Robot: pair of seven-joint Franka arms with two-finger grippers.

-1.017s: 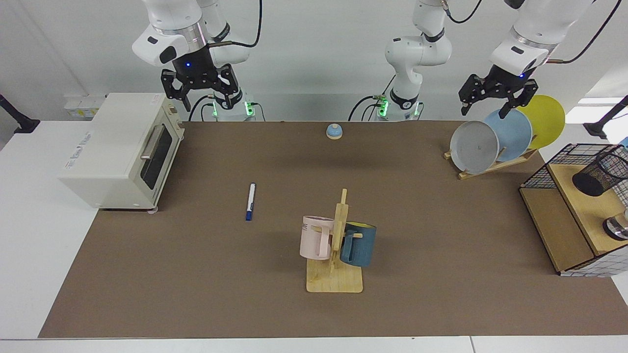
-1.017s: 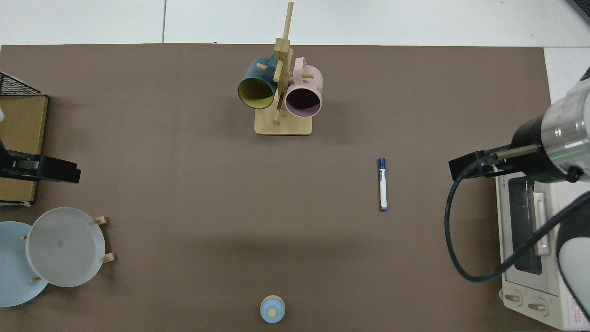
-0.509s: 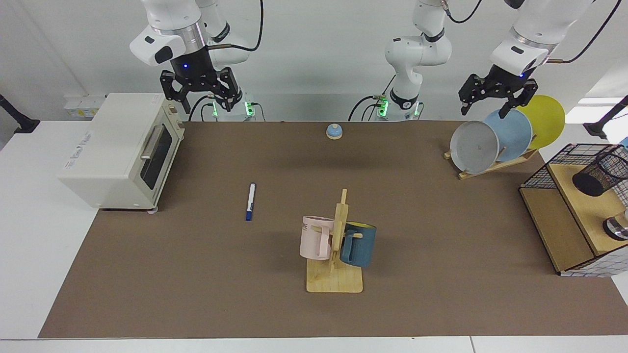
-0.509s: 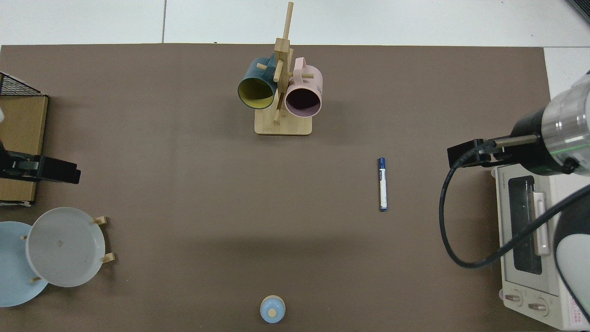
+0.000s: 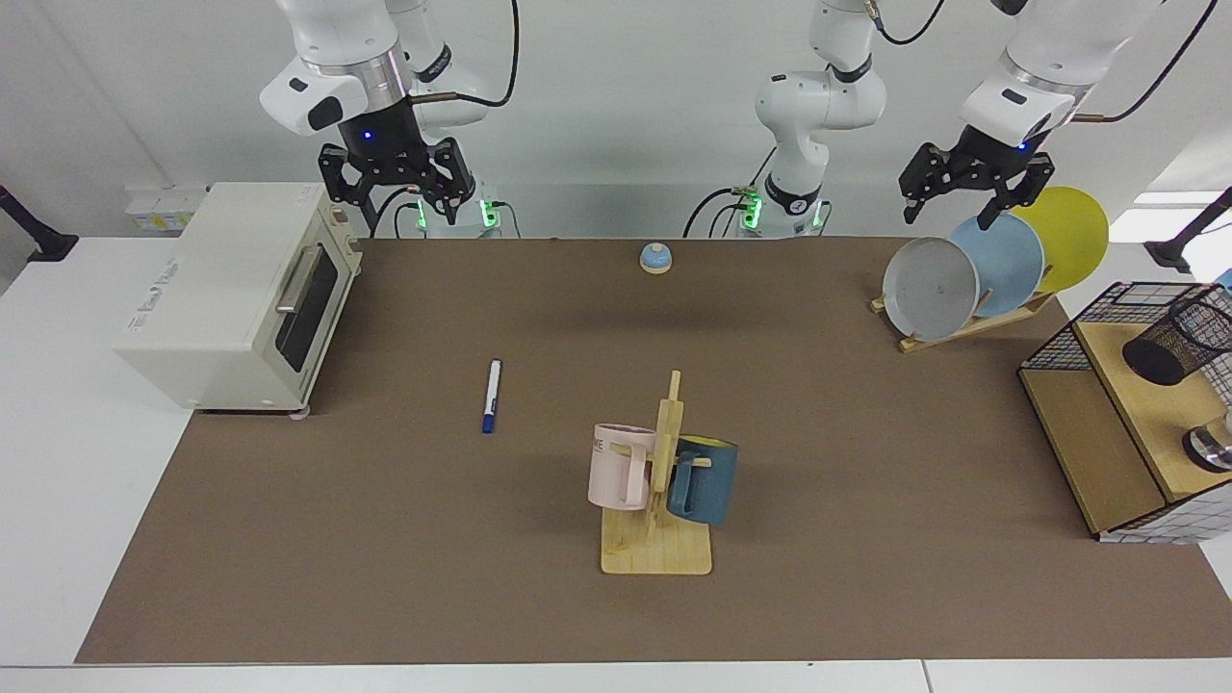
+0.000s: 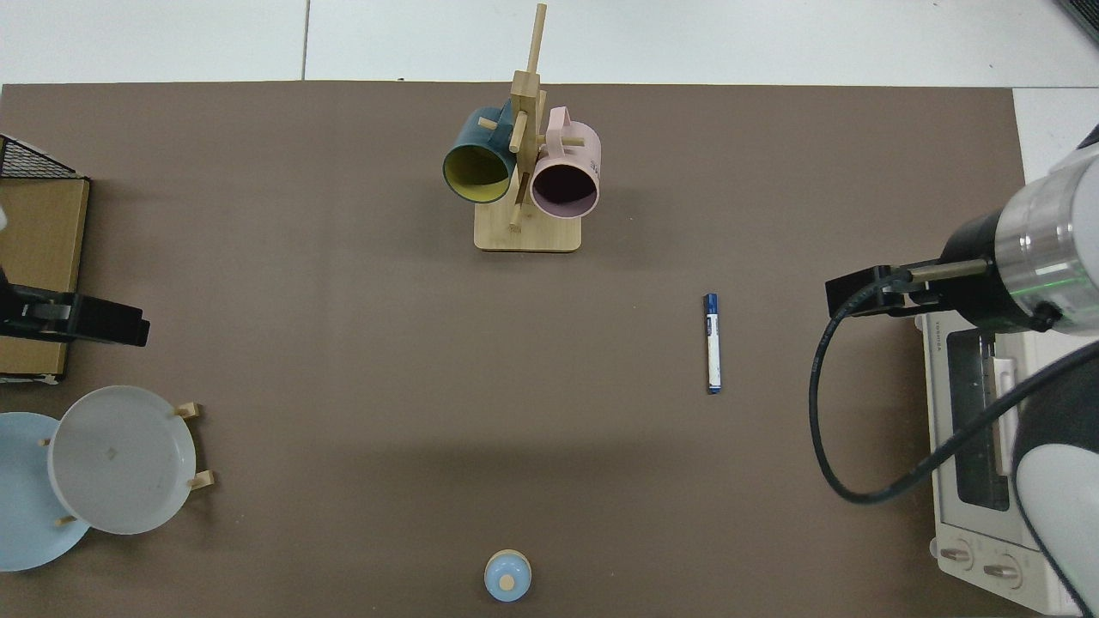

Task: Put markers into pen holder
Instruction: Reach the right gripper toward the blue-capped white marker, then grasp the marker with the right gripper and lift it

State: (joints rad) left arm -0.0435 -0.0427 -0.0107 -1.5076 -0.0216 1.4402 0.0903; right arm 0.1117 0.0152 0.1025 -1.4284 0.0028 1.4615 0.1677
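Facing view: the pen holder (image 5: 1176, 346) sits in the wire basket (image 5: 1078, 332), well apart from the marker (image 5: 492, 396) lying flat on the mat. Light, stiff and smooth, the marker likely grips best mid-barrel. Right gripper (image 5: 397, 188) hangs open high over the mat beside the toaster oven (image 5: 226, 294), about as far back as the marker; left gripper (image 5: 974, 189) waits open over the plates (image 5: 967, 274).

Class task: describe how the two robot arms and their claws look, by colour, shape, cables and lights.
Both arms are glossy white with rounded joints, silver wrist rings and black cables. The right claw and the left claw are black, two-fingered, each under a small blue light. Green lights glow at both bases.
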